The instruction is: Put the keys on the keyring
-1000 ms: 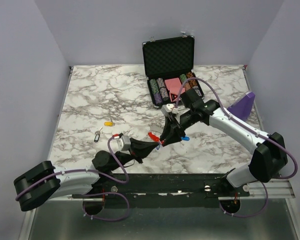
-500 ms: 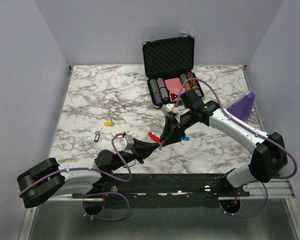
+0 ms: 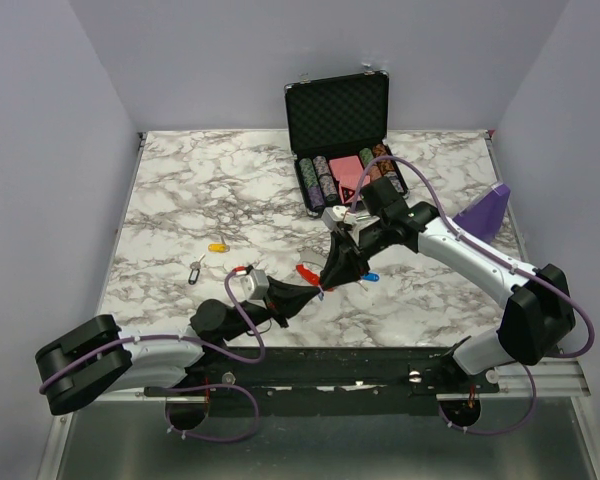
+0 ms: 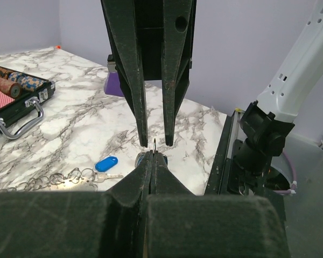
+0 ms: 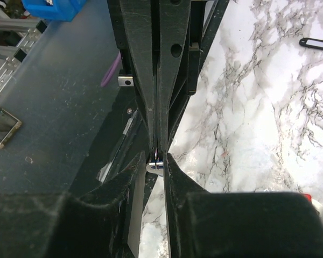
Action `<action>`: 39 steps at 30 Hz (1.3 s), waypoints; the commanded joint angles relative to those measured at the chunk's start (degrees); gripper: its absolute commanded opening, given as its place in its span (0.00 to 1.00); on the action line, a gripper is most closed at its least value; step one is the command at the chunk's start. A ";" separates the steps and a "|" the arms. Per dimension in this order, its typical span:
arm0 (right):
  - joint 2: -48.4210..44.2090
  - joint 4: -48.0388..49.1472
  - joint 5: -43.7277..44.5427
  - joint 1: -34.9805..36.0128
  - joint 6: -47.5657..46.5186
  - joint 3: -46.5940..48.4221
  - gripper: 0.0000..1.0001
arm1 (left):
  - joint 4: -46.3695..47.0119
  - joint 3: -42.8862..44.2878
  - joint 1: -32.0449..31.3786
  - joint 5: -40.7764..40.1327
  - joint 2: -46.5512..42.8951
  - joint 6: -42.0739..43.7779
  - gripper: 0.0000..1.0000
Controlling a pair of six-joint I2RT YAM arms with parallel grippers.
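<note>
So the red keyring sits just below the middle of the overhead frame, right at the tips of the left pincer. That pincer is clamped tight, and there's a small silver bit at its tips (we can't tell if that's part of the keyring). The right pincer reaches in from the upper right, jaws a little apart, one on each side of those closed tips. Just right of that, a blue-tagged key lies on the marble table. A yellow-tagged key and a dark-tagged key lie well off to the left. The open chip case is up top.
</note>
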 commanded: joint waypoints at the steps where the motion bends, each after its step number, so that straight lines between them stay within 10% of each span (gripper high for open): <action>1: 0.42 1.37 0.50 0.00 0.91 -0.91 0.30 | 15.70 -6.12 0.18 0.23 -0.96 -0.25 0.00; 13: 0.86 1.98 0.85 0.00 0.65 -1.61 0.29 | 15.70 -6.21 0.18 -0.30 -1.22 -0.16 0.00; 30: 1.21 -6.54 3.31 -0.08 -9.62 0.40 0.01 | 10.09 -6.56 0.18 -1.18 -3.33 0.54 0.00; 34: 1.38 -7.95 6.03 0.00 -11.57 0.58 0.01 | -2.80 -5.43 0.18 -1.36 -10.69 0.46 0.46; 39: 1.91 -9.79 8.85 0.18 -13.59 1.11 0.01 | -37.41 1.60 0.27 -3.38 -28.35 2.55 0.80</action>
